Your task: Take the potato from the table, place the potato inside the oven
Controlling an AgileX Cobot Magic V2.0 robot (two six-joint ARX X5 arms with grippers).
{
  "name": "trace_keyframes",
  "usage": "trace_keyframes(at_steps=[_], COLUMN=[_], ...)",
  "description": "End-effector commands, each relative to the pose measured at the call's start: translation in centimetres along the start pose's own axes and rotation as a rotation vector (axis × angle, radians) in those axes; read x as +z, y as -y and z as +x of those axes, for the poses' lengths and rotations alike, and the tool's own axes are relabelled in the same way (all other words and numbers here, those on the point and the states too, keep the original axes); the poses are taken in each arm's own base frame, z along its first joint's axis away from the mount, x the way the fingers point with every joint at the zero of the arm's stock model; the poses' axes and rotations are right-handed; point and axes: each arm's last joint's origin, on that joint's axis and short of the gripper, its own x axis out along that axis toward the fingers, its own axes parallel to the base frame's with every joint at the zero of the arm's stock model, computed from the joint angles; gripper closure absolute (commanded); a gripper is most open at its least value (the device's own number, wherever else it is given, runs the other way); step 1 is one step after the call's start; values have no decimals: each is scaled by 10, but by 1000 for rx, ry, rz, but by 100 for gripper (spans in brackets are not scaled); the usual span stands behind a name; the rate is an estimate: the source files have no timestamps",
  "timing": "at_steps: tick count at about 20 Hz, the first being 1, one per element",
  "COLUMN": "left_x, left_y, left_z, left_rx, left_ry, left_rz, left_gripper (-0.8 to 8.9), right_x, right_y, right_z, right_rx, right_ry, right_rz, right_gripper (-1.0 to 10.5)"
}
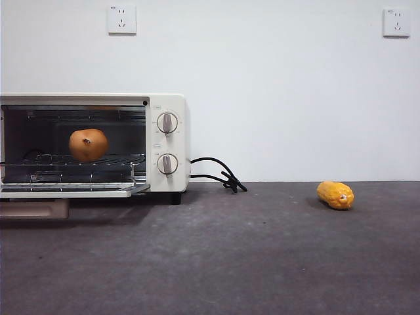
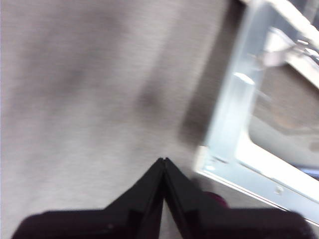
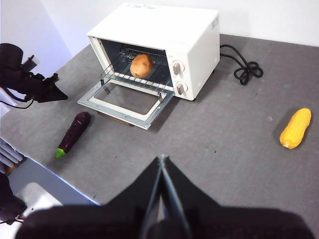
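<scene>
The orange-brown potato [image 1: 88, 144] [image 3: 141, 65] rests on the wire rack inside the cream-white oven [image 1: 167, 105] [image 3: 164, 30], whose glass door [image 1: 69, 192] [image 3: 124, 102] [image 2: 234, 114] lies folded down open. My left gripper [image 2: 164, 160] [image 3: 59, 94] is shut and empty, hovering above the table [image 1: 262, 256] beside the open door's corner. High over the table's near side, my right gripper [image 3: 161, 158] is shut with nothing in it. Neither arm appears in the front view.
A yellow-orange corn-like piece [image 1: 335, 195] [image 3: 295, 128] lies on the table to the oven's right. A dark purple eggplant [image 3: 73, 133] lies in front of the door's left. The oven's black cord [image 1: 220, 174] [image 3: 244, 67] is coiled to its right.
</scene>
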Motion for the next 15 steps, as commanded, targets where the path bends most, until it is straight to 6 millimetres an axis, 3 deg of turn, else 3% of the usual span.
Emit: trace_keyframes(at_steps=[1, 5, 15], left_x=[-4, -7, -5], left_y=[-7, -9, -7], left_z=[15, 37, 45], left_rx=[-3, -32, -150], left_ry=[-64, -145, -139], left_rz=[-15, -28, -39], left_gripper=[822, 822, 822], right_x=[-4, -3, -3], right_y=[1, 1, 2], right_z=[1, 2, 2], right_rx=[-13, -29, -45], right_ry=[-24, -17, -8], right_rz=[5, 9, 22], right_gripper=[947, 947, 947])
